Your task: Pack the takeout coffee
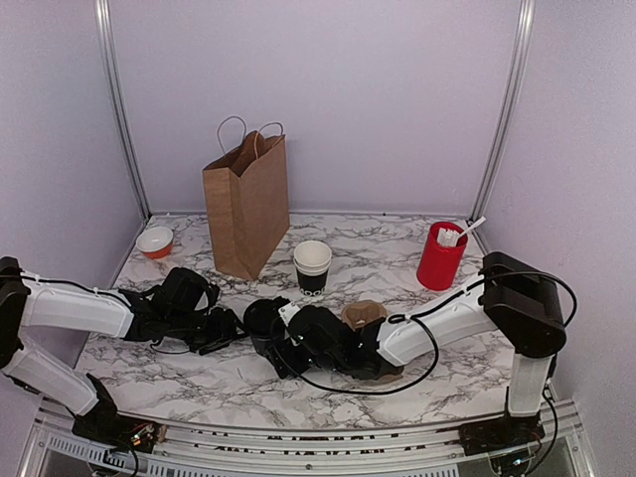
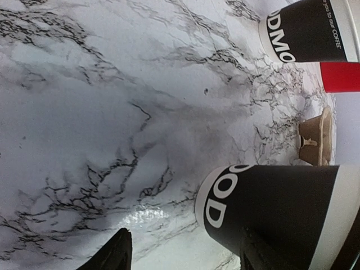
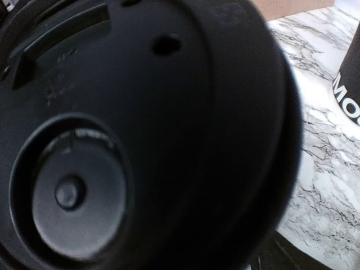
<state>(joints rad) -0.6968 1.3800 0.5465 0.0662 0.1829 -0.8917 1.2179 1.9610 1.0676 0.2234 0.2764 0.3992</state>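
Crowding the right wrist camera was the round black lid (image 3: 157, 129), its sip hole and moulded recess plain. It sat so close that it hid the fingers of the right gripper (image 1: 285, 348). I could not tell whether that gripper was clamped on the lid or only behind it. From overhead, the gripper lay hard against the takeout coffee (image 1: 261, 320). The coffee's top looked black, so the lid seemed to be on the rim.

The left gripper (image 2: 185, 252) had its fingers spread, with bare marble between them. The coffee stood just ahead of it, in line with one finger (image 2: 254, 254) rather than centred in the gap. Touching or just apart, I could not tell.

Taking hold of the coffee looked to be the step in hand. Done well, that meant:

- keeping the coffee upright;
- bracing the coffee low on its wall with the left gripper, gently enough not to crush the paper.

A half-seated lid would likely pop off on the lift. The paper bag (image 1: 248, 204) stood upright, well beyond both grippers. The stack of lidless cups (image 1: 312, 265) stood just past the right gripper's tip, and was best left alone.
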